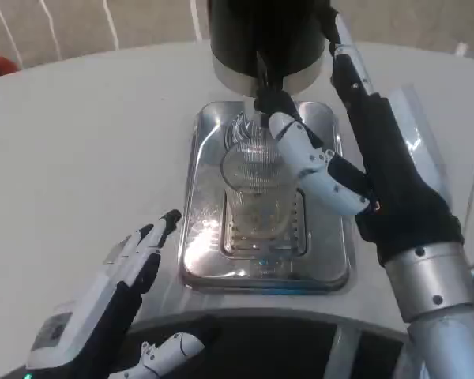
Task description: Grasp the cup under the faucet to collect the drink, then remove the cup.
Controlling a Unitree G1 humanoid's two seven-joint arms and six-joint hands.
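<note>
A clear ribbed cup (257, 185) stands upright on the grate of a shiny metal drip tray (209, 260), right below the faucet (262, 87) of a black drink dispenser (261, 35). My right hand (363, 185) reaches in from the right. Its white fingers (304, 154) are up at the dispenser, well above the cup, and a dark fingertip sits up at the faucet. The hand does not grip the cup. My left hand (118, 288) hovers at the tray's front left corner, fingers apart, holding nothing.
The dispenser's silver base (229, 75) stands at the tray's far end. White table (87, 158) stretches to the left of the tray. A dark curved edge (261, 347) runs along the table's near side.
</note>
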